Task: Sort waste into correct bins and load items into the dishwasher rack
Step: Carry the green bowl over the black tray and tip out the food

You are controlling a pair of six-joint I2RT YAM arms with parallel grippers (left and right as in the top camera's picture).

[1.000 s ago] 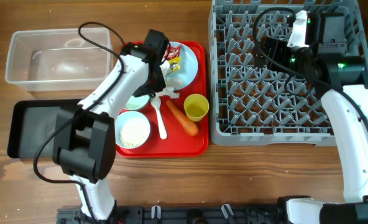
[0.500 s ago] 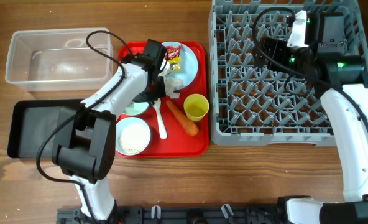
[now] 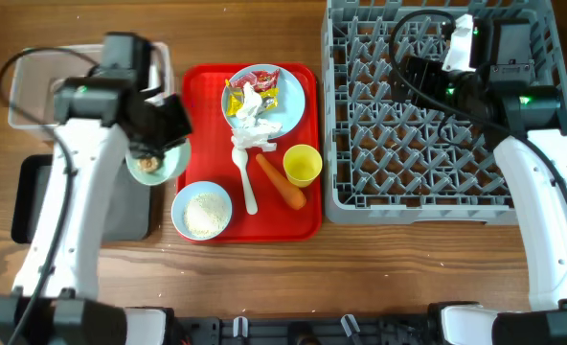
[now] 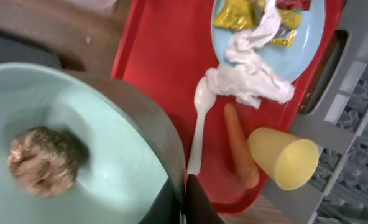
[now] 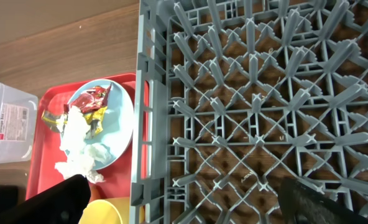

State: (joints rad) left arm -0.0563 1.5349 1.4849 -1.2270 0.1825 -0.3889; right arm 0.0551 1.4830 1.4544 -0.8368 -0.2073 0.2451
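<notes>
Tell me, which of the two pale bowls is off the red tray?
The bowl with the brownish lump, pinched at its rim by the left gripper. The rice bowl sits on the red tray.

Shifted left, off the red tray (image 3: 202,105): left gripper (image 4: 184,199), clamped on rim of pale blue-green bowl (image 3: 170,153) with brownish food lump (image 3: 149,164). Now above right end of black tray (image 3: 44,196).

The left arm (image 3: 78,201) is hiding part of the black tray (image 3: 30,206). The bowl (image 4: 109,143) is running off the left wrist view's edges.
</notes>
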